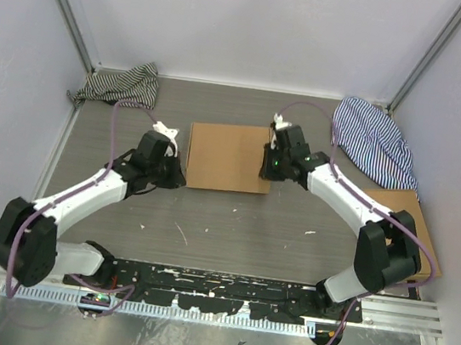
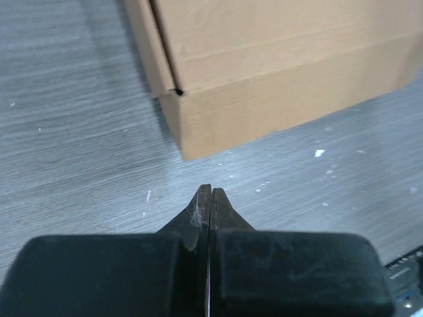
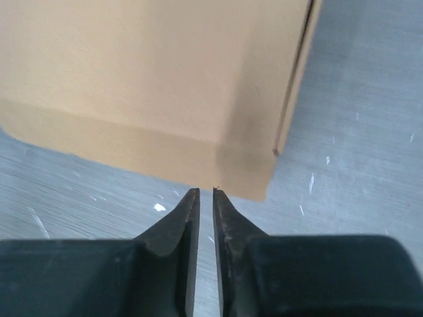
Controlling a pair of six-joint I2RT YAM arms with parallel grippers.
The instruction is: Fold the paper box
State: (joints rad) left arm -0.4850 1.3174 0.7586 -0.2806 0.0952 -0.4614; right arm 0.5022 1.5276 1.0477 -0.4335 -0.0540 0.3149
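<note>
Cloth (image 1: 118, 84) with dark stripes lies bunched well to the left of the box (image 1: 228, 157), back by the wall. Next comes my left gripper (image 1: 174, 173), just off the box's near left corner. On its wrist camera I see the jaws clenched tight on nothing, and grey table (image 2: 79, 132) shows between the fingertips (image 2: 203, 198) and the cardboard, so they stand apart from it.

The box sits mid-table between my two grippers. It is plain brown, shallow and folded up, its lid down flat. From the left wrist I can make out the side panel's edge standing slightly proud at that corner.

My right gripper (image 1: 268, 165) is at the box's right edge. Its own camera shows the jaws nearly together, with a thin slit left between them and nothing caught in it. The tips point at the box's near right corner, very close. I cannot tell whether they touch it.

Right of the box and further back lies a second cloth (image 1: 376, 142), blue-striped. A second shallow cardboard box (image 1: 409, 215) lies nearer me, against the right wall and partly under the right arm.
</note>
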